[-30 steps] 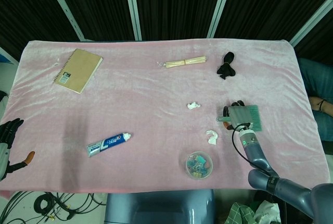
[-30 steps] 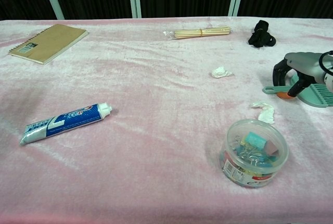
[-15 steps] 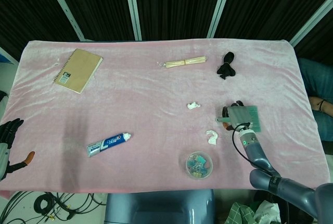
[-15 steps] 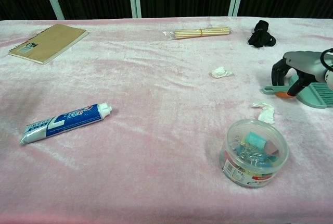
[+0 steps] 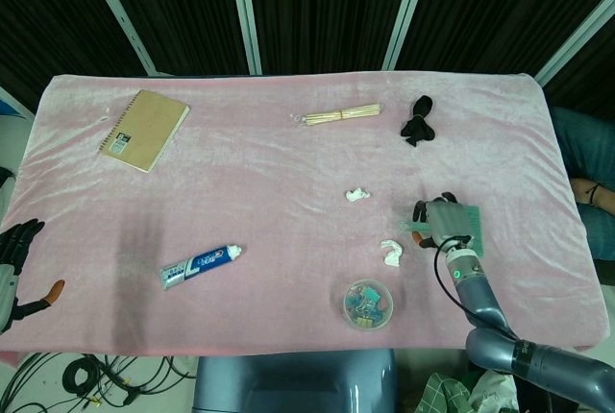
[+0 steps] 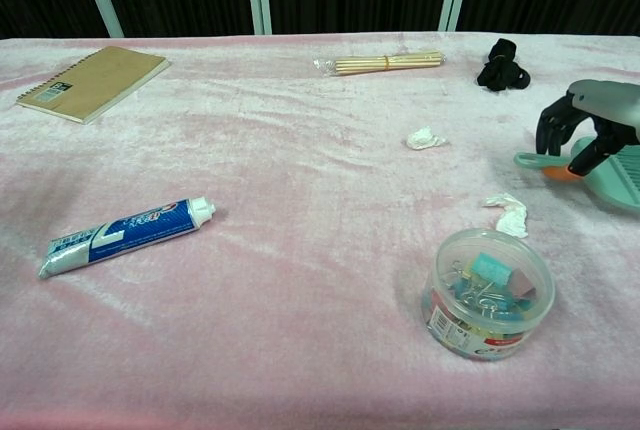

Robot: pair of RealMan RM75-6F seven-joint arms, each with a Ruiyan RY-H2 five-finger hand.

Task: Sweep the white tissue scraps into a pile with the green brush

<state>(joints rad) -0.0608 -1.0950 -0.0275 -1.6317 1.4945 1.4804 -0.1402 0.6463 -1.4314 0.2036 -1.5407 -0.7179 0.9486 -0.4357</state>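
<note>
The flat green plastic brush is held just above the pink velvet-covered desk at about 4 o'clock, the right hand arched over its handle, fingers curled down around it, gripping it. One white tissue scrap sits just beside at 8 o'clock of the brush, another farther at 10 o'clock. The left hand hangs at the desk's 8 o'clock edge, fingers loosely spread, holding nothing
</note>
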